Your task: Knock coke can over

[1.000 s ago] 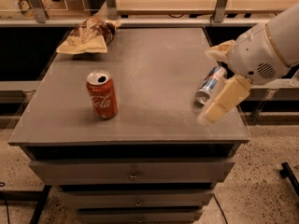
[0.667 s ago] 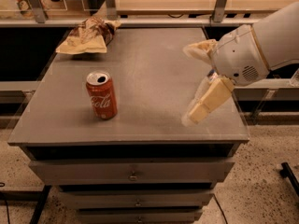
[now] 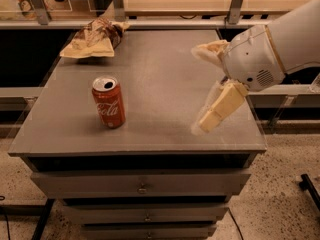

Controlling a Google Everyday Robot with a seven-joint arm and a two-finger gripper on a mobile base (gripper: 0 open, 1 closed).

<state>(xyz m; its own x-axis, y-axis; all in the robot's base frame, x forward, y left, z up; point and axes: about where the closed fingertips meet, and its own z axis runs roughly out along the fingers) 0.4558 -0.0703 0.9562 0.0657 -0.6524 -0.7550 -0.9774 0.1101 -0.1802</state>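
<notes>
i'm holding the gripper [image 3: 200, 89] over the right part of the tabletop [image 3: 160, 79], with its two tan fingers [image 3: 218, 109] spread wide and gripping nothing. one finger is angling down toward the front right edge and the other is reaching out further back. i'm reading the task as barely begun: nothing is touching the can, and the gripper is sitting well apart from it.

working from the front, the drawers [image 3: 142, 181] of the cabinet are facing me, all closed. just behind the front edge, on the left half of the top, the coke can [image 3: 108, 102] is standing upright with its open silver lid showing, so the knock-over is not yet done. a wide strip of bare grey surface is lying between the can and the gripper.

further back, a crumpled snack bag [image 3: 95, 38] is resting at the far left corner, clear of the can.

what i'm judging to be left is all of it: bringing the gripper leftward across the top at can height, meeting the can's side and tipping it flat.
</notes>
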